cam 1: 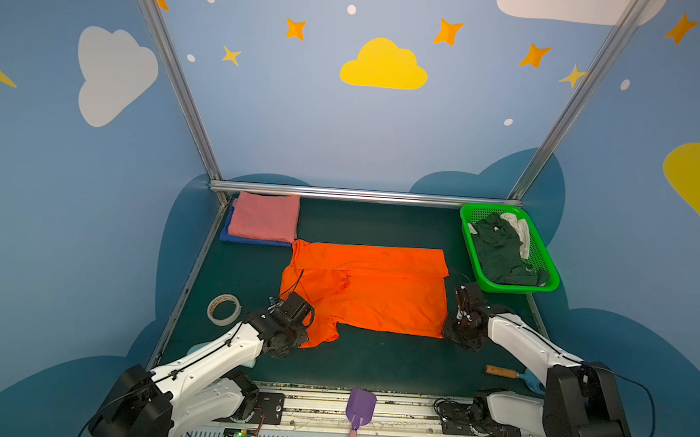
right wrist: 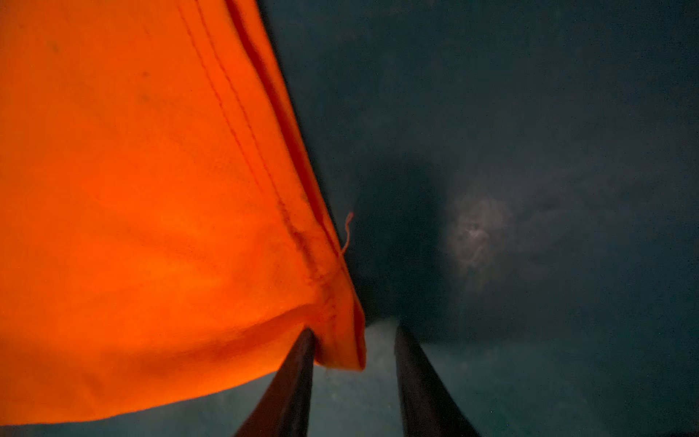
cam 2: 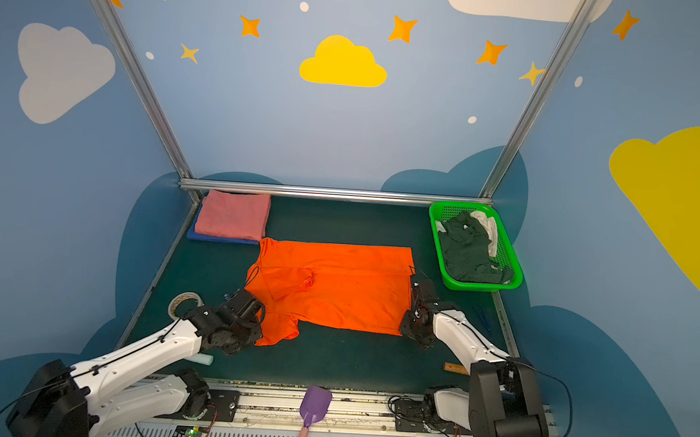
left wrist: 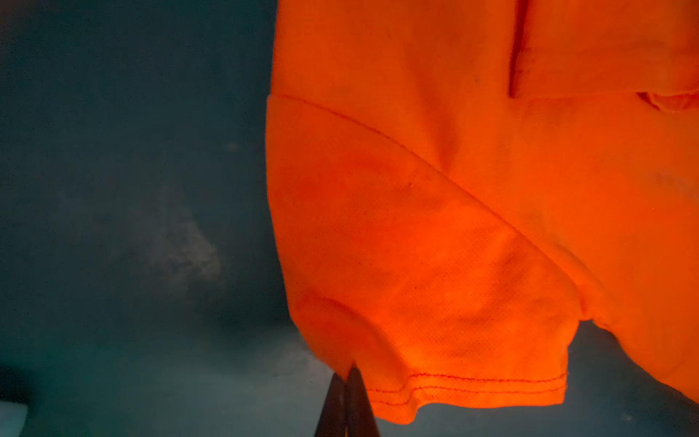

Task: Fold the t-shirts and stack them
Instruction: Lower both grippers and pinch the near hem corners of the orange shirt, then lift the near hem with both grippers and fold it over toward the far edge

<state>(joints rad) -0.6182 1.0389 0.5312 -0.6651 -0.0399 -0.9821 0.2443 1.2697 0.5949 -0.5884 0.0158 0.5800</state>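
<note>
Vivid orange short-sleeved cloth t-shirt [cam 1: 373, 287] lay spread on dark green tabletop [cam 1: 372, 366], between both grippers. Left gripper [left wrist: 350, 372] was clenched on the sleeve's hem edge. Right gripper [right wrist: 355, 331] stood released, jaws apart, with the shirt's bottom hem corner between them and touching one finger. Folded dusty pink cloth t-shirt [cam 1: 265, 218] sat on folded royal blue cloth t-shirt [cam 1: 239, 239], well beyond left gripper.

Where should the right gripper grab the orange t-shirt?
On the orange t-shirt, take the near right hem corner, coming from the right, low over the table. That stitched corner is exposed at the cloth's edge and sits between the open jaws of the right gripper.
</note>
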